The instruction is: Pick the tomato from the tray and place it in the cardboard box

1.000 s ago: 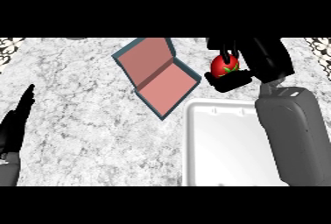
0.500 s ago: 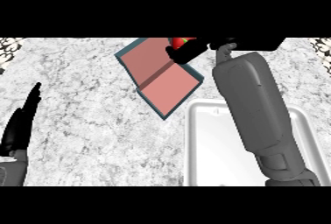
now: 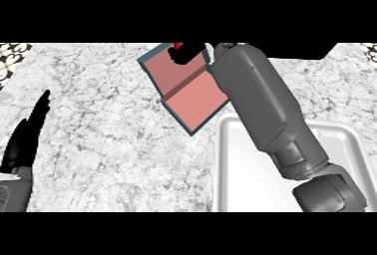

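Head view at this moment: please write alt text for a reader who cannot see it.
The right hand holds the red tomato over the far end of the pink cardboard box. Its grey forearm crosses the white tray, and the left hand rests open at the left edge.

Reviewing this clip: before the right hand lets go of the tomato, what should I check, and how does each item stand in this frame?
1. Tomato in the right hand: ok, a red sliver shows between the dark fingers.
2. Hand over the cardboard box: ok, it sits above the box's far end.
3. Tomato low enough to release: cannot tell, height does not read from this view.
4. Tray without the tomato: ok on its visible part; the right forearm hides the rest.
5. Left hand out of the way: ok, open at the left edge, well apart from the box.
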Controlling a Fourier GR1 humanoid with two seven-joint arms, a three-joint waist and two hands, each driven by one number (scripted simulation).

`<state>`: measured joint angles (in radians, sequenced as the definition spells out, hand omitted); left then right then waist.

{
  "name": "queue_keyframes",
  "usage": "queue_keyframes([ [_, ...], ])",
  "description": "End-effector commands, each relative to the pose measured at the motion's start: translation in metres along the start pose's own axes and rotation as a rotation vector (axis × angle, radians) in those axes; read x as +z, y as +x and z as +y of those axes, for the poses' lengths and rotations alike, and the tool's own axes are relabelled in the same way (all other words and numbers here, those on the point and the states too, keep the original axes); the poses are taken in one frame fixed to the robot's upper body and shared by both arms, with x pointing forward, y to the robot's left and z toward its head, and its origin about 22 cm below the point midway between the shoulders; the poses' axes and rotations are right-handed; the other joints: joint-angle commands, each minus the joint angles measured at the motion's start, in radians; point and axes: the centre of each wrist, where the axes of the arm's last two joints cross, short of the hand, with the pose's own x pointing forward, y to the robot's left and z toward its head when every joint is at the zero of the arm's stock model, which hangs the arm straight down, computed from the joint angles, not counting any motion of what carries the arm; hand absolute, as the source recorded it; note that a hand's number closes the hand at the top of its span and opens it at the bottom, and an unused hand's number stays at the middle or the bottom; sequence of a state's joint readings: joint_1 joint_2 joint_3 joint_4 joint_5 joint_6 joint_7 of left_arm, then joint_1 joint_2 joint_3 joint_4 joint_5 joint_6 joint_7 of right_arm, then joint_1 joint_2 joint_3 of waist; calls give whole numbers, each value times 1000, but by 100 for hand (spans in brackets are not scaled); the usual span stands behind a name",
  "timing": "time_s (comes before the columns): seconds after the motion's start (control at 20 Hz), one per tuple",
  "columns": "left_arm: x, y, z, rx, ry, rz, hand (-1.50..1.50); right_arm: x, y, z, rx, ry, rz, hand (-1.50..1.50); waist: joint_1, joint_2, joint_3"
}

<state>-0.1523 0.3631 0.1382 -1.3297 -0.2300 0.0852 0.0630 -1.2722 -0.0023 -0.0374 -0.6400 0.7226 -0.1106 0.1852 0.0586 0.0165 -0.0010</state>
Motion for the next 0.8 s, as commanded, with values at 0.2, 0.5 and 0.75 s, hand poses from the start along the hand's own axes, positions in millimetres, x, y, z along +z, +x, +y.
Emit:
queue_keyframes([
  [0.2, -2, 13, -14, 2, -23, -36, 0, -7, -24, 28, -2, -11, 186, 150, 37, 11, 0],
  [0.5, -3, 15, -17, 12, -4, -45, 0, -3, -44, 40, -80, 51, 245, -150, 40, 16, 0],
  [0.75, -20, 27, -16, 6, -36, -45, 0, -7, -33, 34, -137, -54, 145, -150, 52, 22, 0],
])
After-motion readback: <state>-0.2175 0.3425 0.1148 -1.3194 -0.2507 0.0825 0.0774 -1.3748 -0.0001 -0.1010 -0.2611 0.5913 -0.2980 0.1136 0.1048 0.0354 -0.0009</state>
